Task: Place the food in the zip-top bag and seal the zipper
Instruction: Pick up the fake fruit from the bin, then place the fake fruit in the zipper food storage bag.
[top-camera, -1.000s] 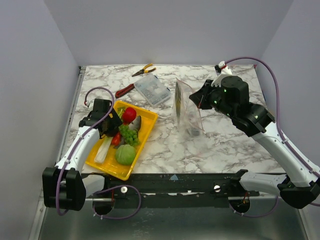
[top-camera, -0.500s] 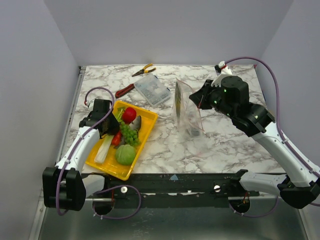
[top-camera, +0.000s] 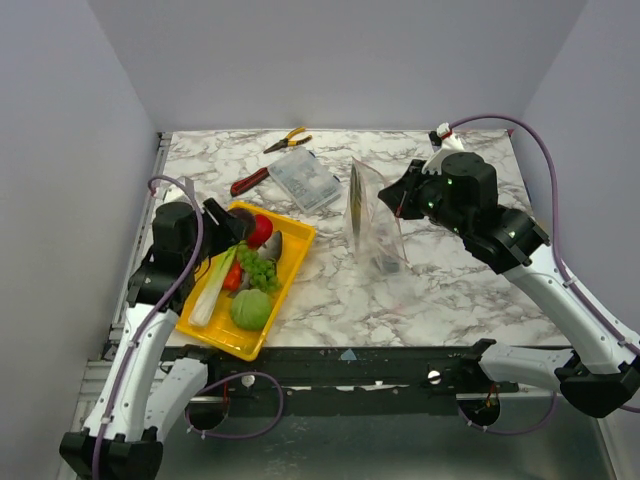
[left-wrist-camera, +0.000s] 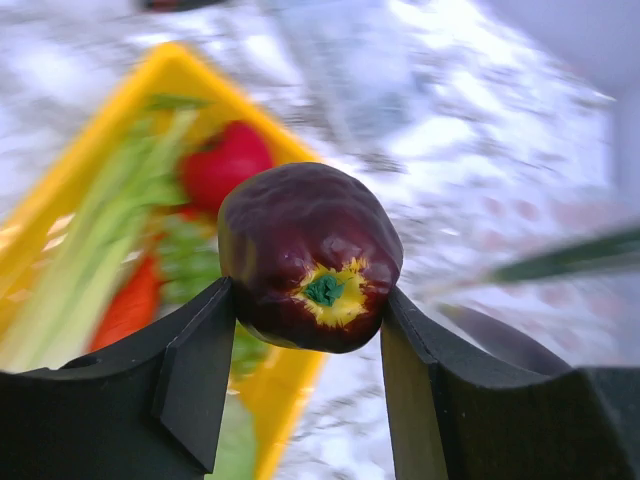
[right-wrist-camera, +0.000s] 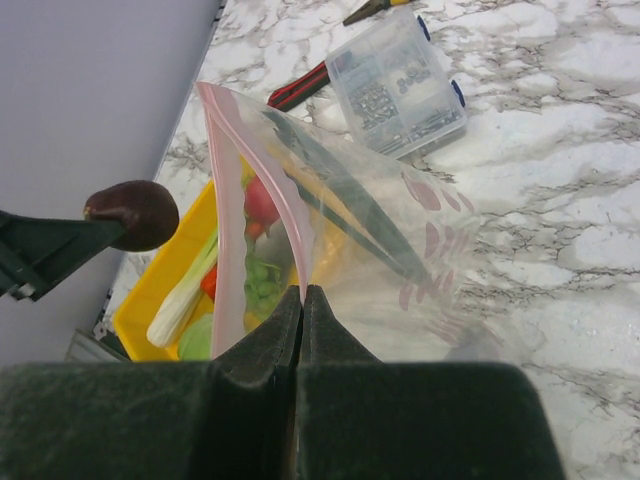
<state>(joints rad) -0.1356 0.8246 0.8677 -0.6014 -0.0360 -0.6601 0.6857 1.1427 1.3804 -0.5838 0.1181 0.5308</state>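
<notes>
**Brown ball up off the tray, bag mouth held open beside it**

On the marble counter (top-camera: 450, 290) the yellow tray (top-camera: 212, 338) sits at the left. To the tray's right, well apart from it, the zip-top bag (top-camera: 372, 215) stands on edge. The right end effector (right-wrist-camera: 301, 295) is closed, pinching the bag's rim. The pink zipper (right-wrist-camera: 262, 170) runs up and away from that pinch. The mouth gapes toward the tray. A dark patch low in the bag is too faint to name, and otherwise I see only a long dark-green strip and the tray's colours through the plastic.

Beyond the tray's far corner lies a clear rigid box (top-camera: 305, 178) of small parts, with a red utility knife just beside it.

In the tray, the leek (top-camera: 212, 290) lies lengthwise, white end toward the near corner and green end pointing far. The cabbage (top-camera: 250, 308) sits at the near end, the green grapes (top-camera: 258, 268) in the middle and the tomato (top-camera: 260, 230) at the far end. A greyish piece beside the tomato is unclear.

Over the tray's far corner, the left end effector (left-wrist-camera: 308, 300) grips the dark brown ball (left-wrist-camera: 305, 250) from both sides. Its yellow-green stem end faces the wrist camera, where the tray behind is blurred.
</notes>
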